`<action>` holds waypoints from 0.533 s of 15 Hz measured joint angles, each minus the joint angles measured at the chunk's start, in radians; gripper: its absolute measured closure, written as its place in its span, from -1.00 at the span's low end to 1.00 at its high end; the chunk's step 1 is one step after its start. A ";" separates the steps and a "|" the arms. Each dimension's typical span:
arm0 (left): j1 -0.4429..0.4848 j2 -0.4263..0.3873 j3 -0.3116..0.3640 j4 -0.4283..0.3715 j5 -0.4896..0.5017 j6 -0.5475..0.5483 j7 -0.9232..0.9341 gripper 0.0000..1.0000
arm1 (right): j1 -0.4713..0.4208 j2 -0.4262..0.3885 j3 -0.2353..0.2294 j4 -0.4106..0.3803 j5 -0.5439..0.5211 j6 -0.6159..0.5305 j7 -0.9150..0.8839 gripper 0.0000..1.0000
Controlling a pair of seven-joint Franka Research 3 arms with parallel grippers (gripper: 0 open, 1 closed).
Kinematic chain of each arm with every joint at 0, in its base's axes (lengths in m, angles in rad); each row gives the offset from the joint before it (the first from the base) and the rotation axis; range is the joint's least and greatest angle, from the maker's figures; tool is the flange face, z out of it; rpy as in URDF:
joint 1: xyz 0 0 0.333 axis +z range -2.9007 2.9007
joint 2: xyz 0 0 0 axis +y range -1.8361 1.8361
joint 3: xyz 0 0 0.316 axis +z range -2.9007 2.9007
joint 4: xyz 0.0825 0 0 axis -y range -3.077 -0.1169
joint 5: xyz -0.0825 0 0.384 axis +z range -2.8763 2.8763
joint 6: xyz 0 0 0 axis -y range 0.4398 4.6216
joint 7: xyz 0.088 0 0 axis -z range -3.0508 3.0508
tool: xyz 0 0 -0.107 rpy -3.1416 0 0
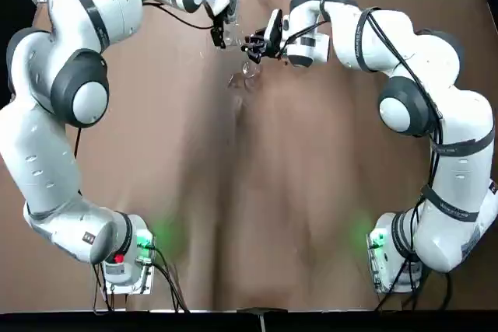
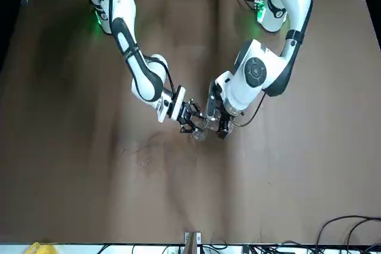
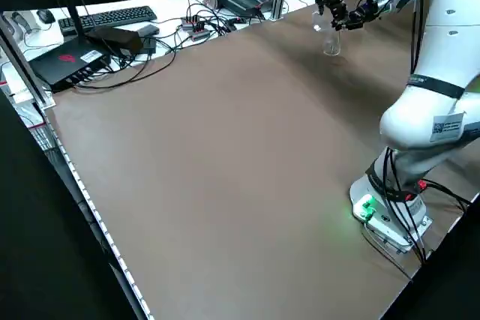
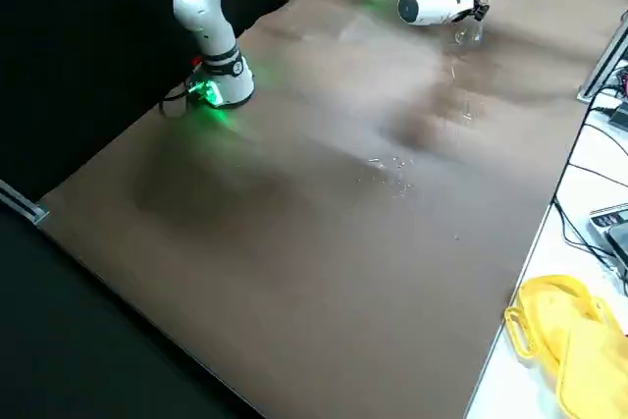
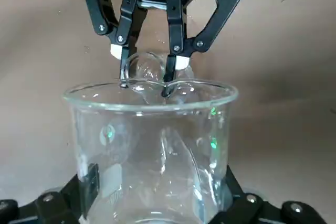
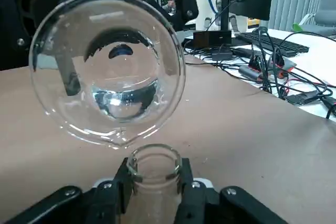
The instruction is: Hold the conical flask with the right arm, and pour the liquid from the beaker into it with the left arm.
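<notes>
My right gripper (image 6: 154, 182) is shut on the narrow neck of the conical flask (image 6: 154, 163), which is held upright above the brown table (image 1: 257, 192) at the far middle. The flask (image 1: 250, 68) also shows from above. My left gripper (image 5: 157, 211) is spread wide around the beaker (image 5: 152, 140) and holds it tipped on its side, mouth toward the flask. The beaker (image 6: 107, 69) has its lip just above the flask's mouth. Clear liquid (image 6: 123, 100) lies along the beaker's lower wall. From above, the left gripper (image 1: 220, 33) and right gripper (image 1: 255, 46) face each other closely.
Past the table's far edge stand a keyboard (image 3: 112, 16), a monitor, cables (image 6: 273, 72) and a yellow object (image 4: 564, 336). A person shows in the background of the right wrist view. Both arm bases (image 1: 124, 258) sit at the near edge.
</notes>
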 joint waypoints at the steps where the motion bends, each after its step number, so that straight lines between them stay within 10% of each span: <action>1: -0.001 0.000 0.000 0.000 0.005 -0.002 -0.001 -0.96 | 0.000 0.000 0.000 0.000 0.000 0.000 0.000 0.22; 8: -0.015 0.000 0.000 0.000 0.062 -0.013 -0.029 -0.96 | 0.000 0.000 0.000 0.000 0.000 0.001 0.000 0.22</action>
